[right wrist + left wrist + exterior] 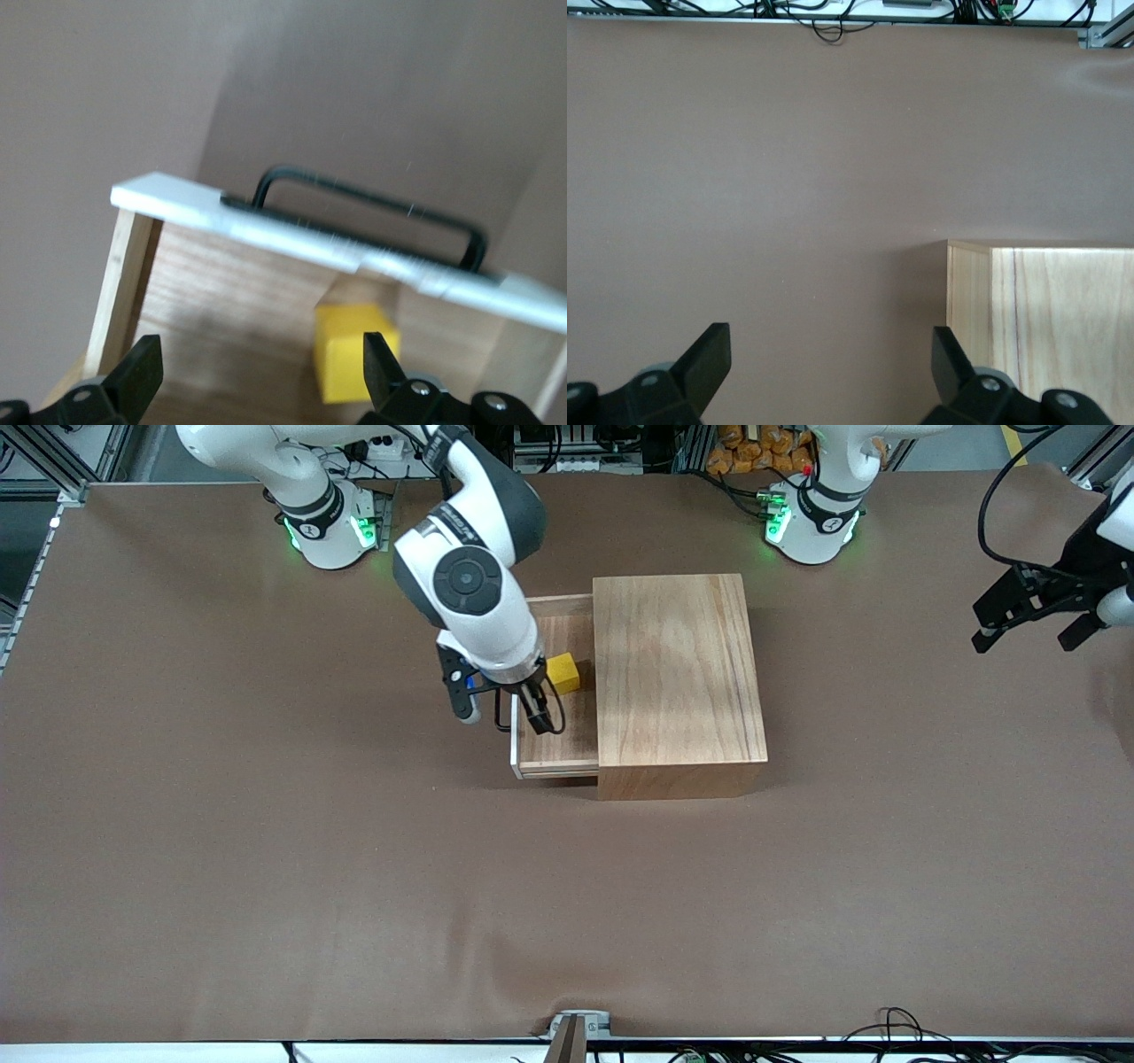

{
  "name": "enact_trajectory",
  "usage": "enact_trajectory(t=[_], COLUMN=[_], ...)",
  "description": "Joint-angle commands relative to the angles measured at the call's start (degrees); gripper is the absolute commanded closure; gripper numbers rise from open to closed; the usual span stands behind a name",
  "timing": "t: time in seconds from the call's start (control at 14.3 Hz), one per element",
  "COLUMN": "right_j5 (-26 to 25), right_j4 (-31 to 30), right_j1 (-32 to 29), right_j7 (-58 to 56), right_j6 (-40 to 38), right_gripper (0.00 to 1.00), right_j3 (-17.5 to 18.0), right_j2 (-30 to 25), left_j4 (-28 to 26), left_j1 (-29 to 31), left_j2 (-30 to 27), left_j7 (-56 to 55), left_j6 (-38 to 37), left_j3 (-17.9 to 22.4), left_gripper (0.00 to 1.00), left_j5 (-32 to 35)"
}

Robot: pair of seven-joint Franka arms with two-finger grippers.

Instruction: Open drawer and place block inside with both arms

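Observation:
The drawer (563, 740) is pulled out of the wooden box (678, 677) toward the right arm's end of the table. The yellow block (563, 673) lies on the drawer floor close to the box. My right gripper (502, 707) is open over the drawer, holding nothing. In the right wrist view the block (353, 350) lies by one fingertip (379, 359) of the right gripper (263, 367), with the white-edged front panel (292, 235) and black wire handle (372, 205) past it. My left gripper (1032, 618) is open and waits over the table at the left arm's end.
In the left wrist view the left gripper (830, 359) hangs over bare brown table with a corner of the box (1045, 310) beside it. Both green-lit bases (332, 527) stand farthest from the front camera. Cables lie along the nearest table edge (895, 1023).

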Motion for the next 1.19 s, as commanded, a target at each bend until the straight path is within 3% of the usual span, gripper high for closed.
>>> enact_trajectory(t=[0.0,0.63,0.98,1.12], right_j5=[-0.53,-0.53,-0.88,-4.72], right_j4=[-0.91,-1.70,-6.71,-6.53], right_j1=[-4.36,-21.94,-29.77,-33.11], right_j7=[-15.44,-66.44,-77.80,-81.76], right_j6=[-6.08,-13.82,-15.32,-17.16], right_gripper=[0.00,0.00,0.00,0.00], right_j3=[0.73,0.73,0.64,0.64], right_j2=[-3.01,-8.91,-17.08,-19.62], left_j4=[6.37,8.31,8.31,8.31], left_j1=[0.15,0.67,1.91,1.82], left_j2=[4.37,6.48,6.48,6.66], left_j7=[0.35,0.27,0.44,0.18], left_j6=[-3.12,-4.88,-5.14,-5.14], left_j3=[-0.06,0.38,0.47,0.47], left_gripper=[0.00,0.00,0.00,0.00], left_j5=[-0.89,-4.04,-4.23,-3.88])
